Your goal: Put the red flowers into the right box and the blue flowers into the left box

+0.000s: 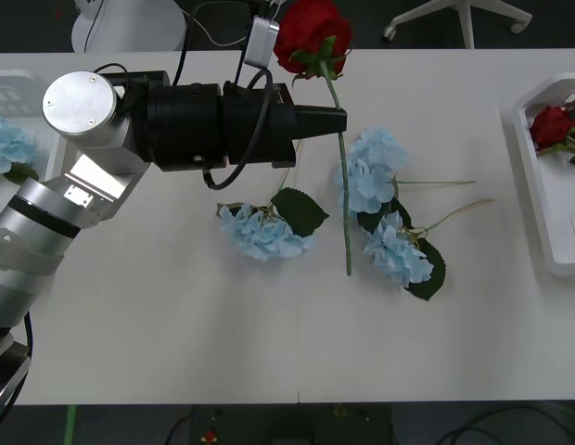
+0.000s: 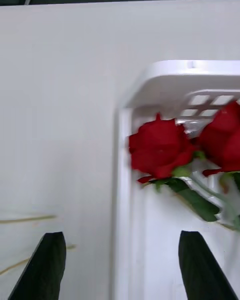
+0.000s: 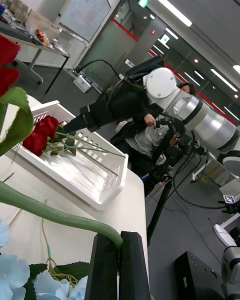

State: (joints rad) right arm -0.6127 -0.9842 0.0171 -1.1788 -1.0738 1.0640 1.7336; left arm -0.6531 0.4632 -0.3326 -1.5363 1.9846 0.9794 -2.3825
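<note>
My left gripper [image 1: 341, 120] reaches across the table, lifted, and is shut on the green stem of a red flower [image 1: 312, 35], whose stem hangs down past the fingers. In the left wrist view the black fingers [image 3: 106, 265] pinch that stem [image 3: 55, 215]. Three blue flowers [image 1: 265, 232] [image 1: 372, 168] [image 1: 397, 250] lie mid-table. The right box [image 1: 544, 199] holds two red flowers [image 2: 159, 147] [image 2: 225, 139]. My right gripper [image 2: 122, 267] hovers open over that box. One blue flower [image 1: 9, 144] lies in the left box [image 1: 14, 88].
The right box [image 3: 102, 192] sits near the table's right end, with the right arm [image 3: 165, 92] above it. A person sits behind that arm, away from the table. Bare white tabletop [image 1: 176, 334] stretches along the near side.
</note>
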